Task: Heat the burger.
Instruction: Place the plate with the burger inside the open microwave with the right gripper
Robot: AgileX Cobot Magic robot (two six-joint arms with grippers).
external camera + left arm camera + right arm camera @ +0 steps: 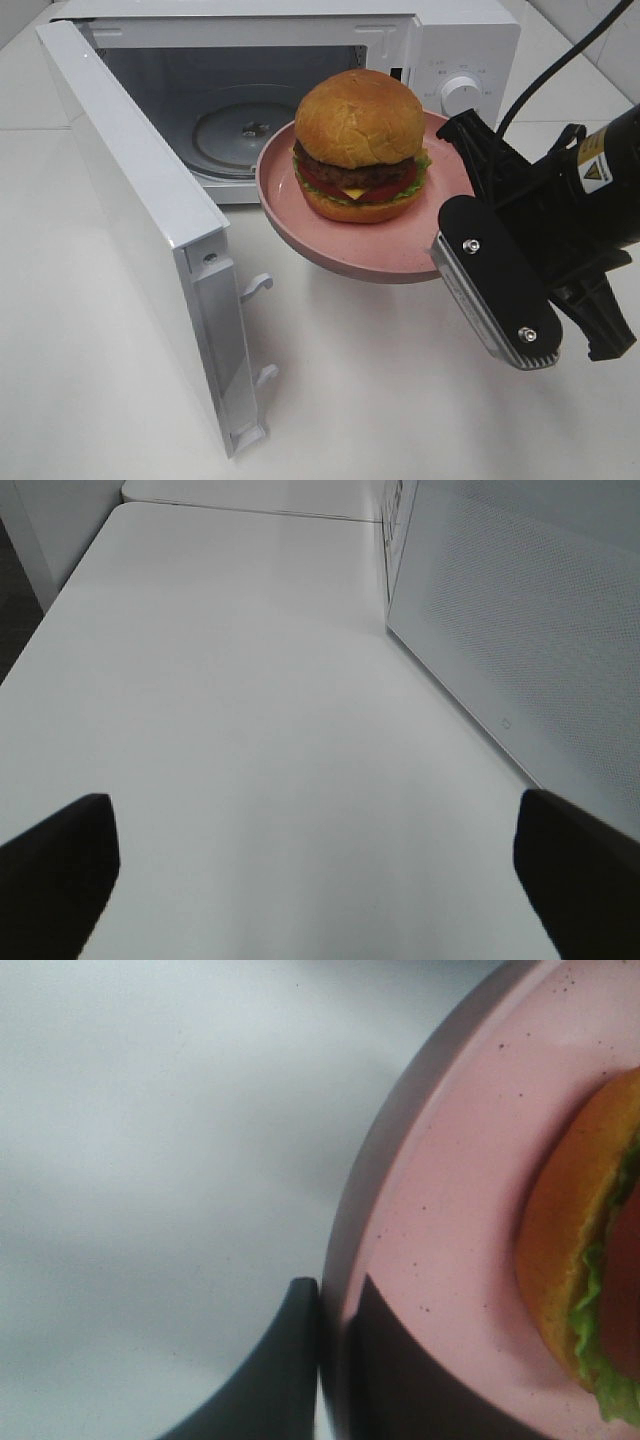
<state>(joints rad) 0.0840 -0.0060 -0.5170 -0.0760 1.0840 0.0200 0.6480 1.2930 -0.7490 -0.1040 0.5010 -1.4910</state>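
burger (pixel 360 150) on pink plate (pixel 288 205), right gripper (pixel 335 1295) pinching its rim, microwave (pixel 470 40) open

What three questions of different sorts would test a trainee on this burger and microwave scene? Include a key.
1. True or false: the microwave door stands open.
2. What does the right gripper pinch? A) the bun B) the rim of the pink plate C) the microwave's knob
3. Short answer: what rests on the pink plate?

Key: 1 true; 2 B; 3 the burger.
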